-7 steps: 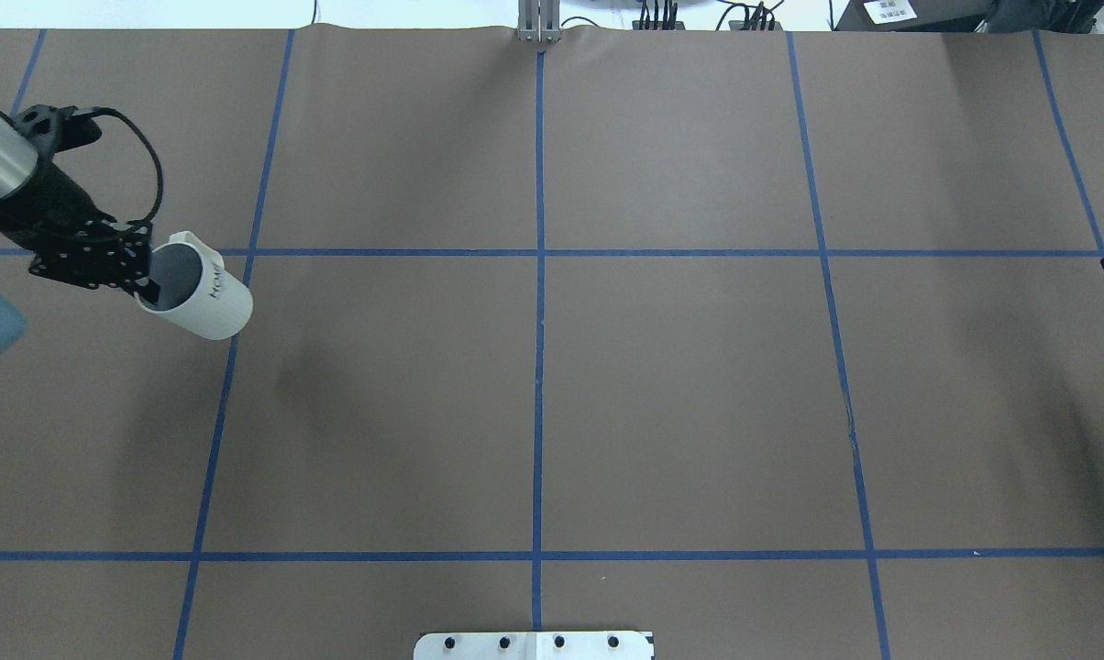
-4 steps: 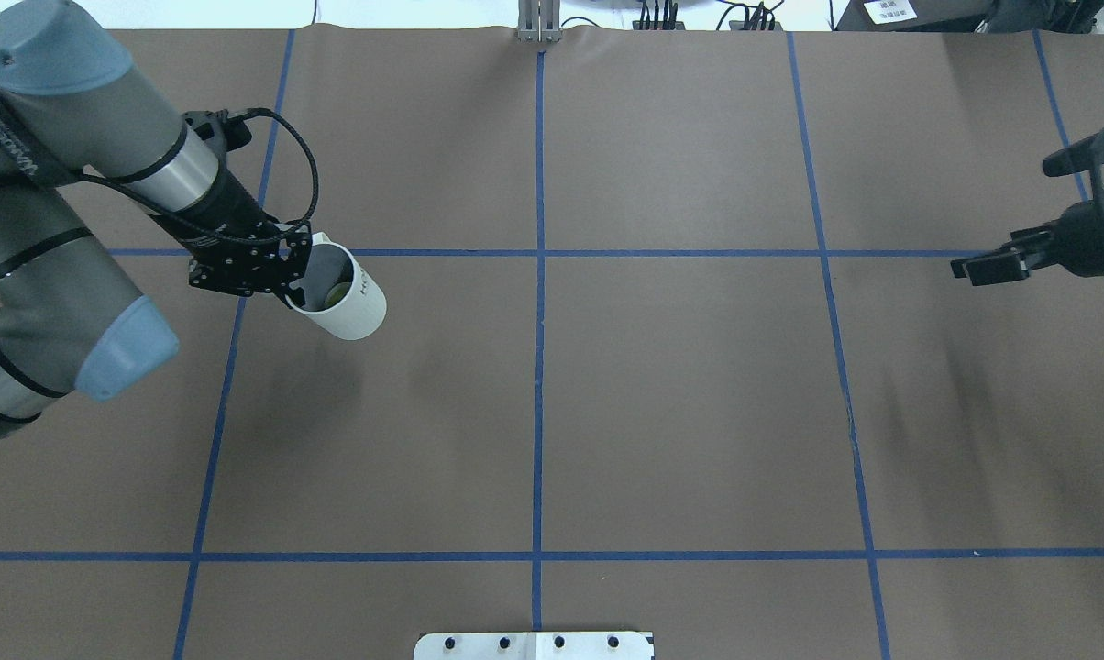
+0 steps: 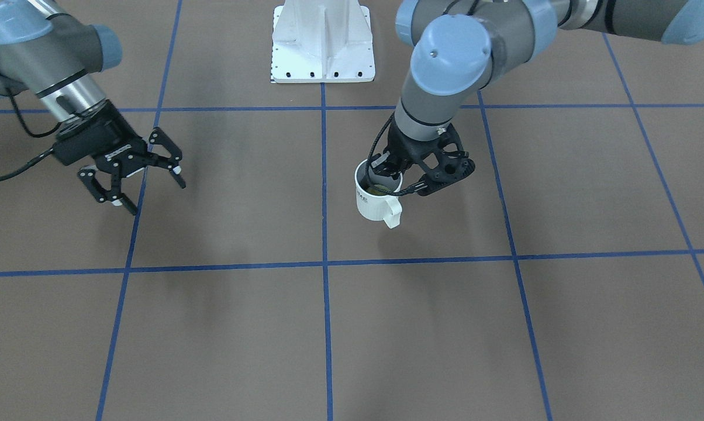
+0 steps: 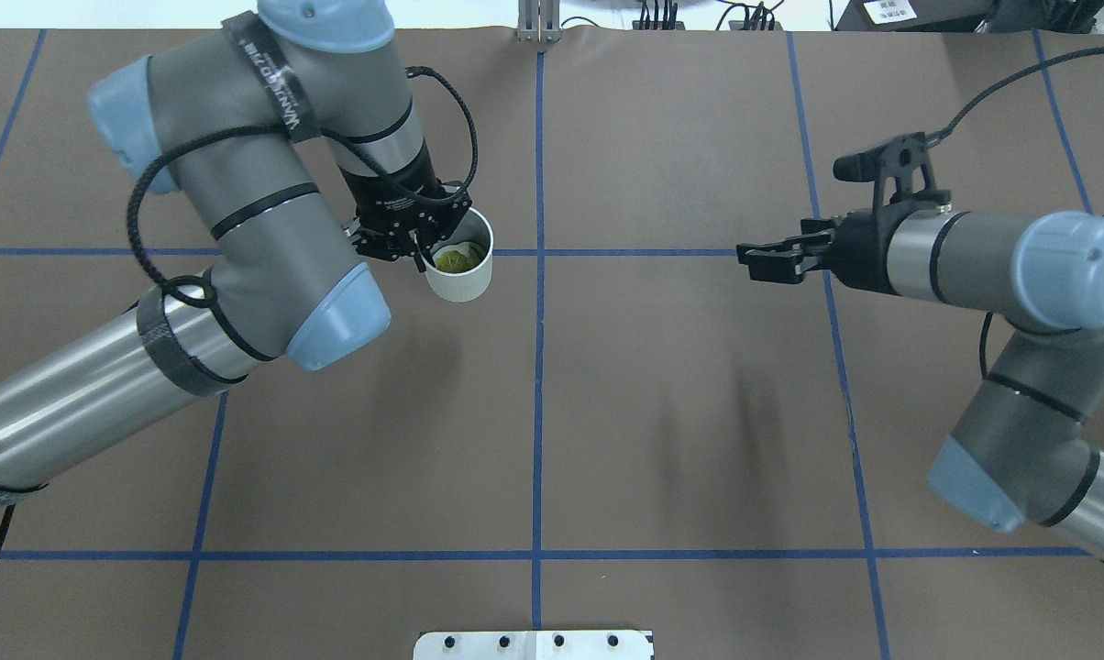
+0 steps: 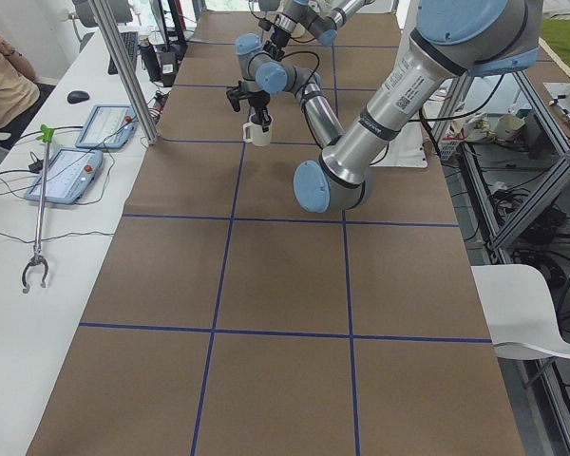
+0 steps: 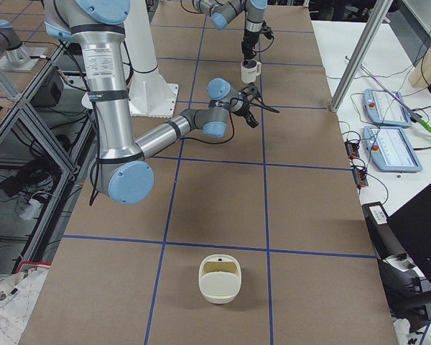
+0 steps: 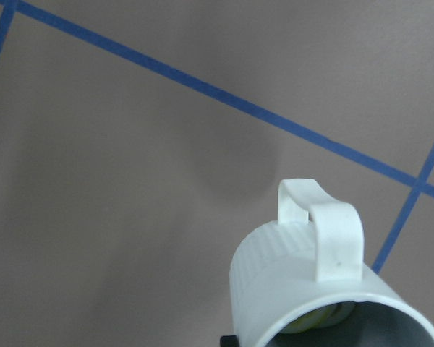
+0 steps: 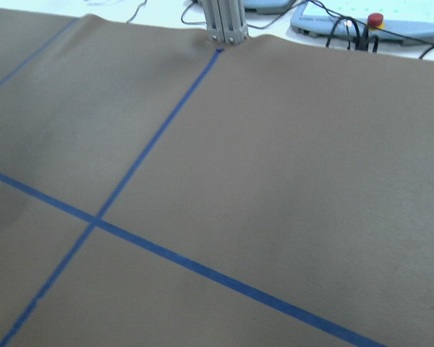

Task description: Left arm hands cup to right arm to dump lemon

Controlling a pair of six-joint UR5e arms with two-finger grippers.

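A: Background, quick: brown matte tabletop (image 4: pixel 699 412), blue tape grid. The long centre tape line (image 4: pixel 539 394) is my reference.
B: Where's the cup?
A: The cup (image 4: pixel 465 282) is near that line, on the side of the left arm (image 4: pixel 268 202). Mouth up, and it looks lifted off the tabletop. The left pincer (image 4: pixel 421 257) is clamped on the rim, one finger inside, one outside. The lemon (image 4: pixel 458 258) lies flat at the bottom.
B: Other side?
A: The right pincer (image 3: pixel 153 196) is well apart from the line on the opposite side. Jaws spread wide, nothing in them, pointed toward the line.
B: Step?
A: My read: approach to the hand-over, no transfer yet.
B: Risks?
A: It's a rim pinch on what looks like glazed ceramic, so a jolt could swivel or slip the cup. If the right pincer closes where the left finger sits, the fingers clash. If the left lets go before the right has bite, the cup drops. Tilt it early and the lemon slides out short of the dump spot.
B: Materials, shapes?
A: Cup: cream-white cylinder, fine ribs round the wall, angular loop handle on the side away from the robot's base. Dark letters ending "ME", pale grey inside. Lemon: thin round slice, yellow-green with a paler rim, narrower than the mouth. Both pincers are hard black linkwork. The ribs may help grip.
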